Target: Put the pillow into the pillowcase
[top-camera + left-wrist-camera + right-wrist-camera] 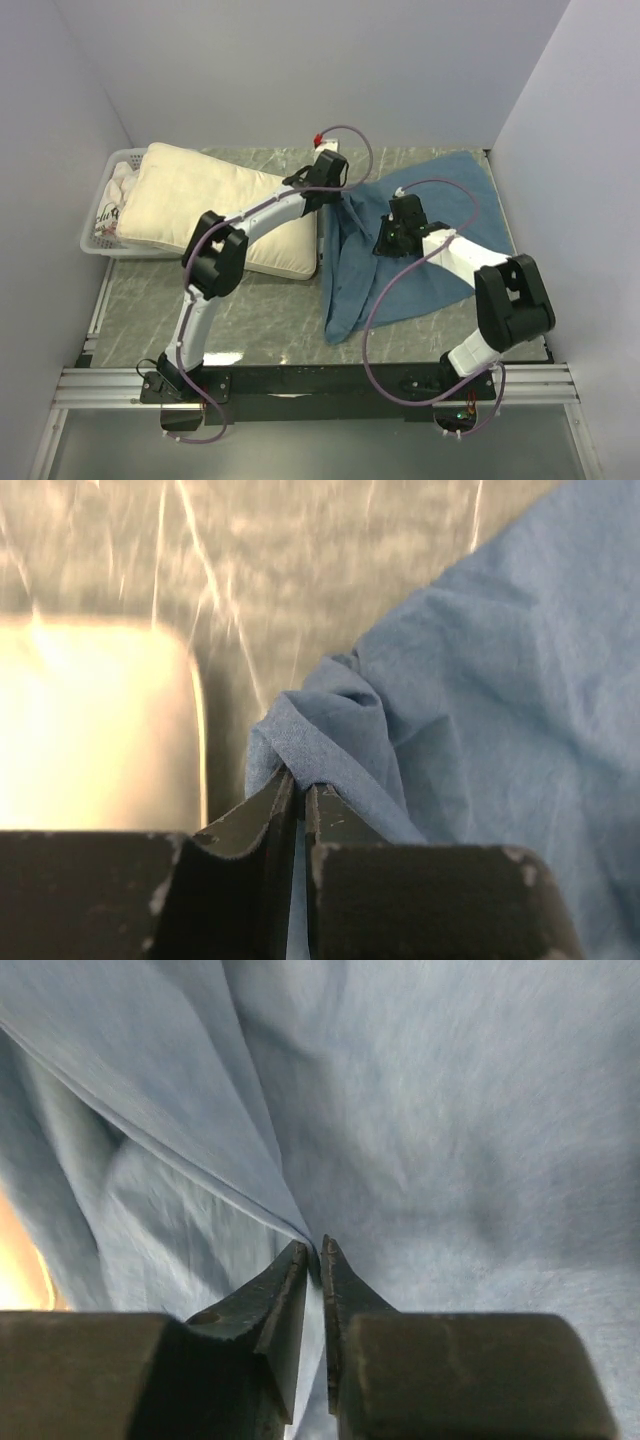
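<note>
The cream pillow [215,205] lies at the left, partly resting on a white basket; its rounded corner shows in the left wrist view [90,725]. The dusty-blue pillowcase [420,285] lies crumpled at the right. My left gripper [338,193] is shut on a bunched edge of the pillowcase [330,740] and holds it lifted near the pillow's right end. My right gripper [385,240] is shut on a fold of the pillowcase [450,1140] in its middle, a little to the right of the left gripper. The pillow lies outside the case.
A white basket [97,243] with white printed cloth stands at the far left under the pillow. Grey walls close in the left, back and right sides. The marbled tabletop [260,315] shows in front of the pillow.
</note>
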### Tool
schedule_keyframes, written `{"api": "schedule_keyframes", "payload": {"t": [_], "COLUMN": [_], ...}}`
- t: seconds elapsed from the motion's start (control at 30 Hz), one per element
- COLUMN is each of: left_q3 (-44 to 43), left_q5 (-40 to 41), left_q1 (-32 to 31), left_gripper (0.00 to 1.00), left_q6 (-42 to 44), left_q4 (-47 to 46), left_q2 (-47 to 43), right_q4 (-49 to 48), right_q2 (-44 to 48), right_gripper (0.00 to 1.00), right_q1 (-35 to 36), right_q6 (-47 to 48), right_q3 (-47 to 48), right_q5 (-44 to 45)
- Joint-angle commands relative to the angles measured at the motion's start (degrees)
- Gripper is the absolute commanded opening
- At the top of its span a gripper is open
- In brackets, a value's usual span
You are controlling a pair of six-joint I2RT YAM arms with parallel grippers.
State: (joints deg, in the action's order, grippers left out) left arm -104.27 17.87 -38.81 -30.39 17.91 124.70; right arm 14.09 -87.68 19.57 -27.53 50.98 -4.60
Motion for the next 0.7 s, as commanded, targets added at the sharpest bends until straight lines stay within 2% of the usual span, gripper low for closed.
{"api": "schedule_keyframes", "payload": {"t": [0.0,0.03,0.13,0.23,0.33,0.37,0.53,0.57,0.67], "left_q3": [-11.4,-12.4,-12.6,-12.1,-10.7,-10.3,-10.3,-10.3,-9.2], "left_q5": [-1.2,-2.0,-3.4,-4.9,-5.8,-5.9,-6.1,-5.7,-2.5], "left_q1": [2.5,2.8,3.3,4.0,4.3,4.4,5.3,5.5,5.8], "left_gripper": [0.12,0.13,0.19,0.29,0.47,0.58,0.77,0.83,0.94], "left_q6": [2.7,3.0,3.7,3.1,3.2,3.3,3.7,3.8,3.9], "left_q4": [3.5,3.8,3.1,2.4,1.1,0.8,1.8,2.2,4.8], "left_q2": [6.2,7.6,8.6,9.6,8.9,8.6,6.2,5.6,2.0], "right_q4": [-1.2,-2.6,-3.2,-3.8,-4.3,-4.4,-3.4,-3.1,-2.4], "right_q2": [-0.1,1.5,4.4,4.3,3.0,2.4,-1.9,-2.8,-4.2], "right_gripper": [0.25,0.34,0.43,0.44,0.47,0.47,0.5,0.5,0.5], "right_q1": [0.3,0.4,0.8,1.1,1.4,1.7,2.3,2.3,2.3], "right_q6": [-2.0,-2.3,-2.1,-2.1,-2.5,-2.6,-2.3,-2.0,-1.6], "right_q3": [3.7,1.8,0.2,0.2,1.0,1.4,4.9,5.4,6.9], "right_q5": [-2.4,-1.9,-3.8,-5.6,-6.8,-7.5,-7.4,-6.9,-6.6]}}
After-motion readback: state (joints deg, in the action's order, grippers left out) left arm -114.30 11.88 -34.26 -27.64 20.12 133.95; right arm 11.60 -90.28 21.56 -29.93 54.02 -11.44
